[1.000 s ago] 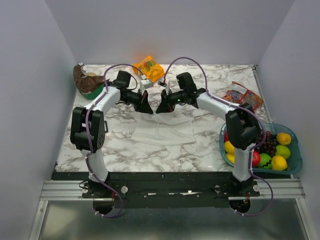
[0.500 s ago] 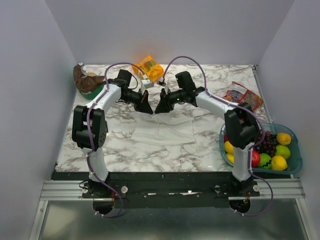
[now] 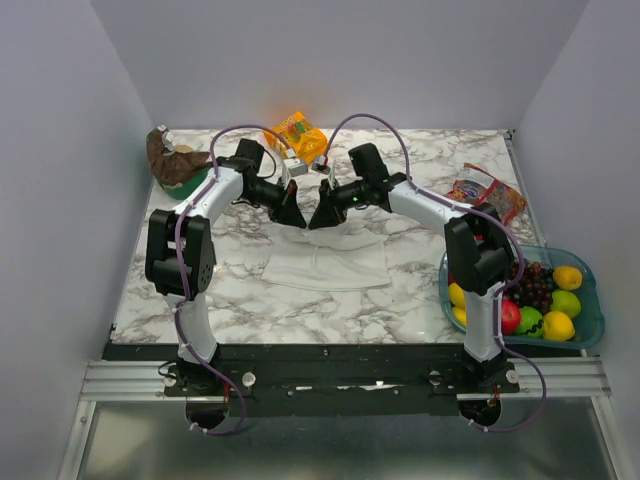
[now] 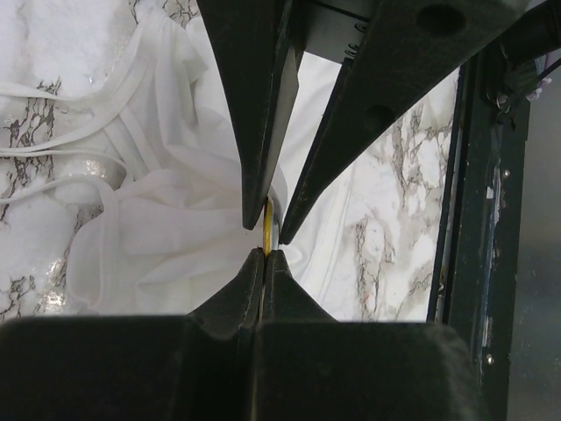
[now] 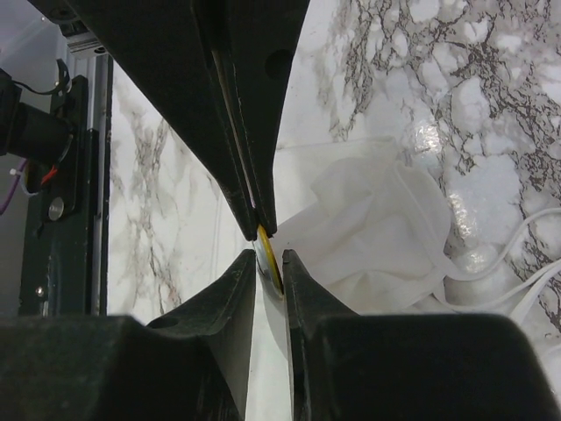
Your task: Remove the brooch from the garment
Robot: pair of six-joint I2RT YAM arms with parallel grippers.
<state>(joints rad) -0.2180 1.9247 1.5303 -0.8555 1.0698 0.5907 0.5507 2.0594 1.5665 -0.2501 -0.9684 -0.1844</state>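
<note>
The garment (image 3: 325, 262), a white thin top, lies crumpled on the marble table. Just past its far edge my left gripper (image 3: 297, 217) and right gripper (image 3: 318, 219) meet tip to tip; from above the brooch is hidden between them. In the left wrist view my left gripper (image 4: 266, 252) is shut on the brooch (image 4: 265, 235), a thin golden disc seen edge-on above the garment (image 4: 175, 228). In the right wrist view my right gripper (image 5: 269, 252) has its jaws slightly apart around the brooch (image 5: 266, 246), which leans across the gap; whether they press on it is unclear.
An orange snack bag (image 3: 296, 135) lies just behind the grippers. A brown and green bundle (image 3: 175, 165) sits far left, a red packet (image 3: 485, 195) at the right, and a blue fruit tray (image 3: 592, 322) at the near right.
Both grippers have barely moved, staying tip to tip. The garment has kept its place.
</note>
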